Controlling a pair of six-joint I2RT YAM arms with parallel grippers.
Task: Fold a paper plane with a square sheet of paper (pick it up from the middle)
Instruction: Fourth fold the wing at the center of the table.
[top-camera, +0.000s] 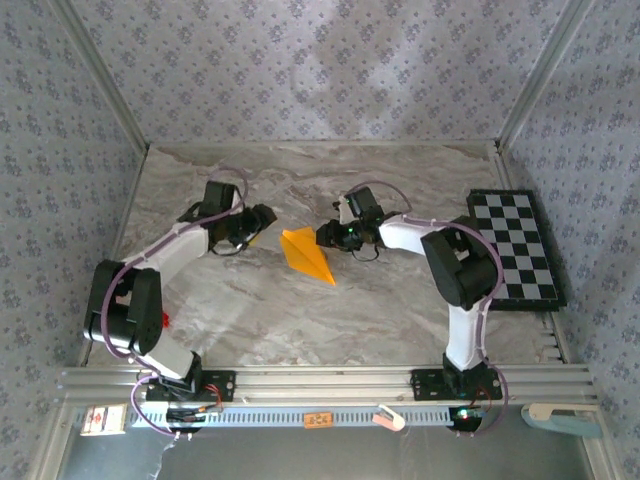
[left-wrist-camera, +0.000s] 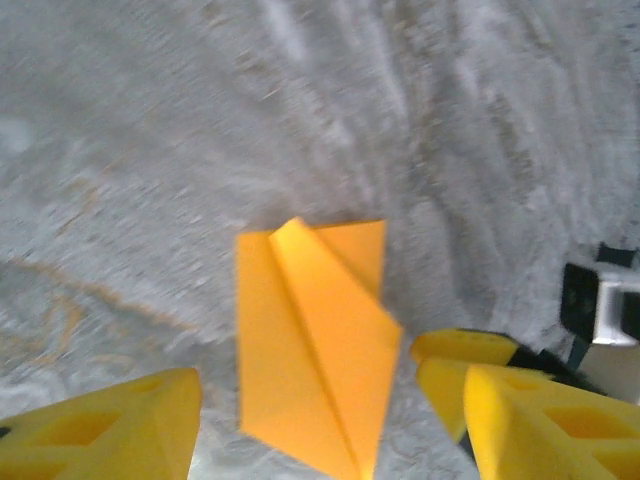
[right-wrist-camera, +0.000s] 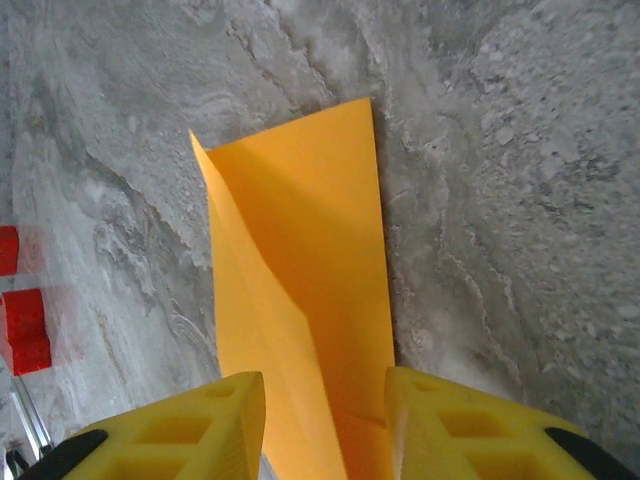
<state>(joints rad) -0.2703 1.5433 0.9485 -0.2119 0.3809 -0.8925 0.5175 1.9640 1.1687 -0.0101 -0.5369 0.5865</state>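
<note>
Paper plane (top-camera: 308, 255) lies flat on the grey marbled desk (top-camera: 400, 310), about centre of the overhead frame, between the two arms. It is orange-yellow and folded into a narrow dart, with the point aimed toward lower right and the blunt end toward upper left. Left gripper (top-camera: 258, 228) sits just left of the blunt end, raised well above the desk. In the left wrist view its yellow fingers (left-wrist-camera: 110, 430) stand wide apart at the bottom corners, jaws open, holding nothing. The plane lies in the gap between them, with desk visible on either side, and a centre crease and overlapping flaps are plain to see. Right gripper (top-camera: 322, 236) comes in from the right, at the plane's upper right edge. In the right wrist view its fingers (right-wrist-camera: 470, 430) are parted and the paper runs up the frame from between them. The paper's edge is close against the right-hand finger, and a strip of desk shows beside the left-hand one. These jaws are open too, not clamped on the paper. Two small red blocks (right-wrist-camera: 25, 330) sit at the left edge of that view, well apart from the plane. A black-and-white checkerboard (top-camera: 515, 245) lies at the right side of the desk in the overhead view.
</note>
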